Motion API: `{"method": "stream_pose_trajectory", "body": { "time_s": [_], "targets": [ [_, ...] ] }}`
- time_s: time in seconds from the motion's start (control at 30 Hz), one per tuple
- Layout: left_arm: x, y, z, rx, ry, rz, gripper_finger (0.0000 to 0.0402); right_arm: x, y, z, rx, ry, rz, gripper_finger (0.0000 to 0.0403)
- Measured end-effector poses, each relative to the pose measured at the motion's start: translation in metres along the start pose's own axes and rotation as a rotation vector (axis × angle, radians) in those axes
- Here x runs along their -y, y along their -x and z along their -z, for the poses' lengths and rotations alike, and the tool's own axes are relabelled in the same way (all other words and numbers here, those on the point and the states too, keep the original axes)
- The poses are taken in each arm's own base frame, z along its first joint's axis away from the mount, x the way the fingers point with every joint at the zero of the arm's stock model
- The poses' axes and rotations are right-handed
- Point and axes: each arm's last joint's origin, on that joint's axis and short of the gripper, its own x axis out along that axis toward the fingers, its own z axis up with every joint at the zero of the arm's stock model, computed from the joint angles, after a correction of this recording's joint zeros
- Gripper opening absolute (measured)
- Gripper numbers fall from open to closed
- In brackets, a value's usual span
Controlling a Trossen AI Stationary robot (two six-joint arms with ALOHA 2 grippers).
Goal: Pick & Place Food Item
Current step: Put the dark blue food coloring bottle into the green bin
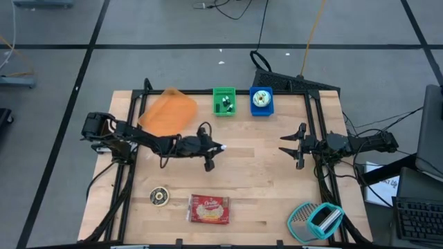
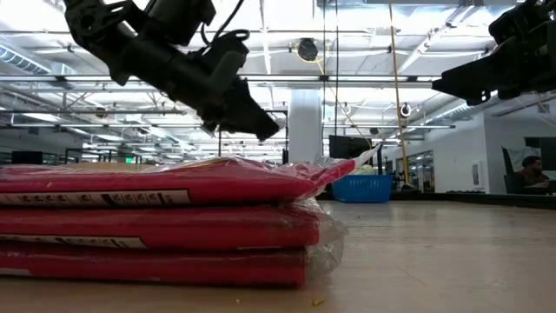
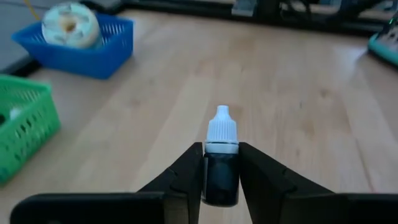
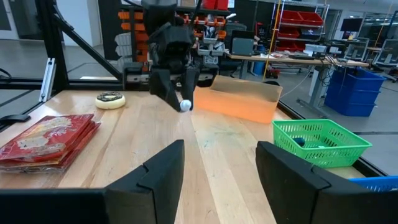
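- The left tool (image 3: 221, 177) is gripping a small dark dropper bottle (image 3: 221, 163) with a white cap, its fingers (image 3: 186, 174) closed partway against the bottle's body, with the cap sticking out past the tips.
- In the high view this tool (image 1: 210, 160) is hovering over the middle of the table (image 1: 263, 200), well apart from the green basket (image 1: 223, 101) and the blue basket (image 1: 261, 101) at the far edge.
- The grip is sitting low on a smooth, narrow body, so the bottle may be twisting or slipping out during any quick swing toward a basket.
- A release made too high or off-centre risks the bottle striking a basket rim and rolling across the wood.
- The right tool (image 4: 221, 180) is standing open and holding nothing, waiting near the table's right side (image 1: 300, 147).
- The red snack packet (image 1: 209, 209) is lying untouched near the front edge, beside the small round item (image 1: 159, 196).
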Motion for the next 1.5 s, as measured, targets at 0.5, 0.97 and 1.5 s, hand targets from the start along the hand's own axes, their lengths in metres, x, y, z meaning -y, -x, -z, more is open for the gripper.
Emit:
{"method": "stream_pose_trajectory", "body": {
  "time_s": [0.5,0.97,1.5],
  "targets": [
    [-0.005,0.000,-0.018,0.176,-0.063,-0.021,0.0097,0.000,0.000,0.000,0.000,0.000,0.000,0.0187],
    [-0.050,-0.006,-0.024,0.193,-0.009,-0.181,0.0097,0.000,0.000,0.000,0.000,0.000,0.000,0.0187],
    [-0.109,-0.005,-0.027,0.201,0.065,-0.354,0.0097,0.000,0.000,0.000,0.000,0.000,0.000,0.0187]
  ]
}}
